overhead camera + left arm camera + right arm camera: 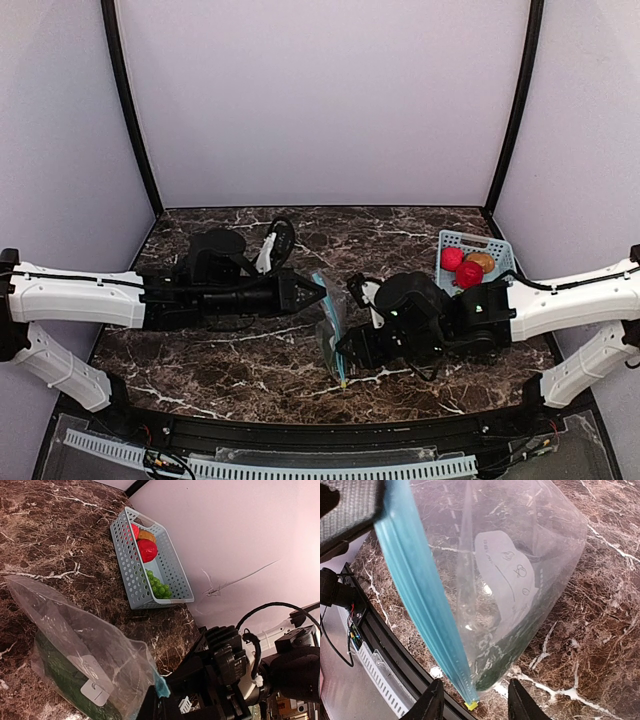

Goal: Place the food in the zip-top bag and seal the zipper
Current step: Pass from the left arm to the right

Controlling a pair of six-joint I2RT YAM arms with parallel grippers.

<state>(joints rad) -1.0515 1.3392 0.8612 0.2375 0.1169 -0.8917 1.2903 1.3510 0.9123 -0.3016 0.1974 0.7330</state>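
One zipper (426, 600) end (seemingly gripped) hidden.

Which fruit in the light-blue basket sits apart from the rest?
The green grape bunch, alone at one end of the basket; both red fruits and the orange one cluster opposite.

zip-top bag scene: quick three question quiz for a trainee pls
1. True or false: the two red fruits lie inside the zip-top bag.
2. Fill in: in the right wrist view, the lower end of the zipper sits ___ the fingers of the right gripper.
3. Which gripper is shut on a corner of the bag? A) left gripper B) right gripper C) neither
Key: 1 false, they sit in the blue basket; 2 between; 3 A.
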